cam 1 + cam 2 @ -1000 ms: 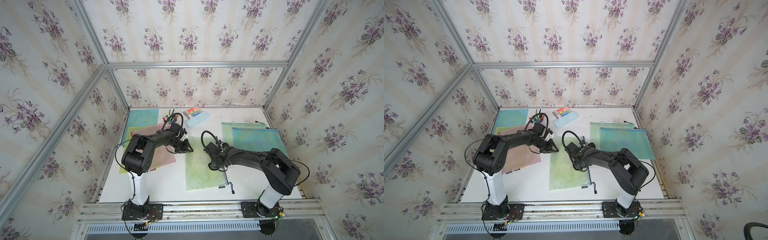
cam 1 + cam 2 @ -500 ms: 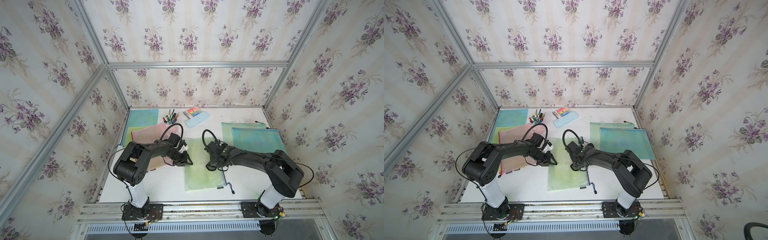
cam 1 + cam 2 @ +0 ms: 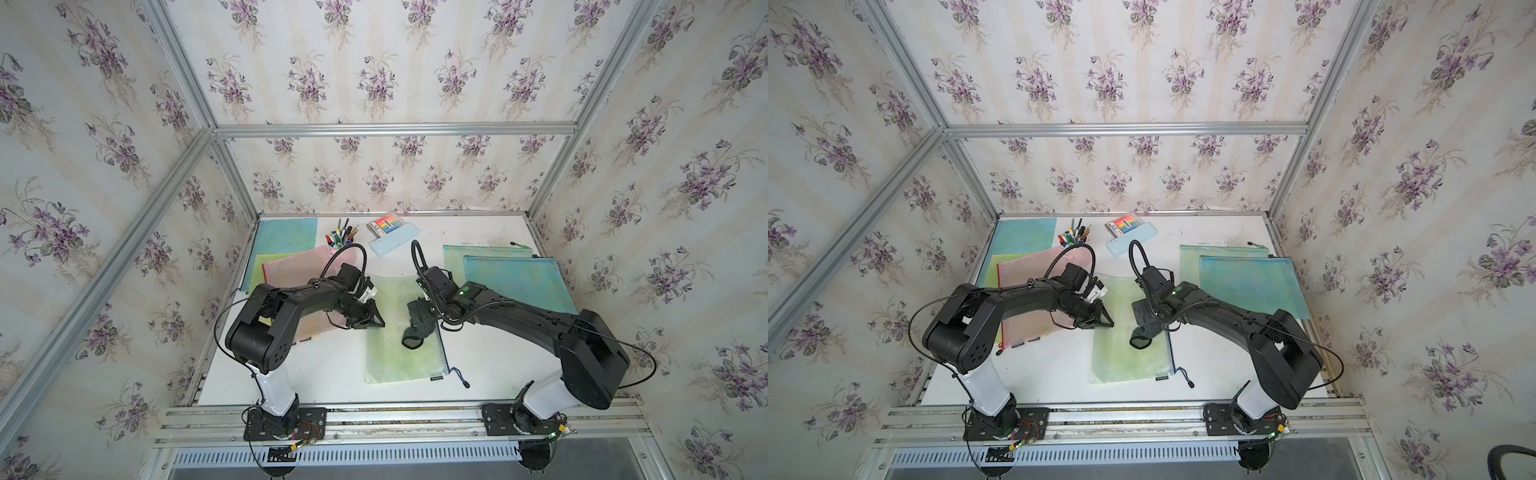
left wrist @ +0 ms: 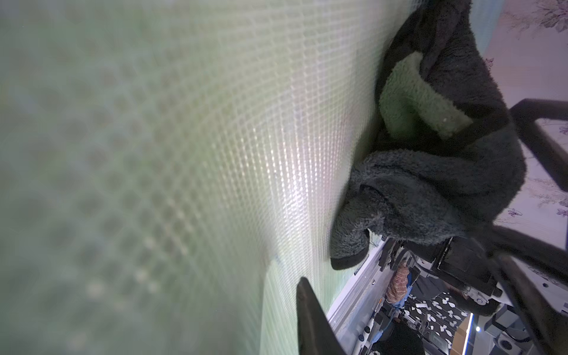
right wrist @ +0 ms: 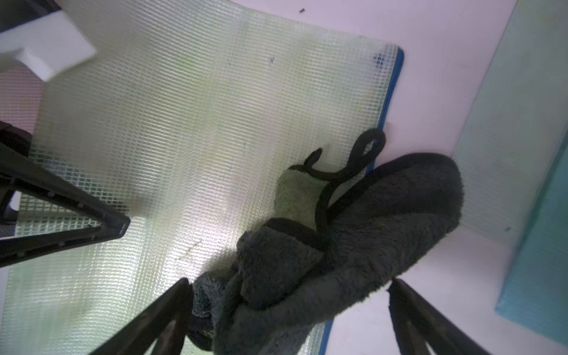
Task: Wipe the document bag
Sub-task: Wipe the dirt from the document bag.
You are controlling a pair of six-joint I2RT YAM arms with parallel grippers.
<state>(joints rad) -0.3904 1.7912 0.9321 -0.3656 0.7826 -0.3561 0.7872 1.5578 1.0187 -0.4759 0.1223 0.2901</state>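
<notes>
Green mesh marks the one document bag (image 3: 395,361), laid flat at the centre of both top views; one dark cloth (image 3: 417,324) lies across its right edge. The right gripper (image 5: 289,285) is spread wide around the cloth. The left gripper (image 3: 376,323) is seen with tips drawn together on the bag's left edge. A teal-blue bag is stacked over a pale green one at right, three other bags (image 3: 299,266) at upper left. The document bag's corner label (image 3: 436,378) and the marker box (image 3: 384,224) cannot be read.
</notes>
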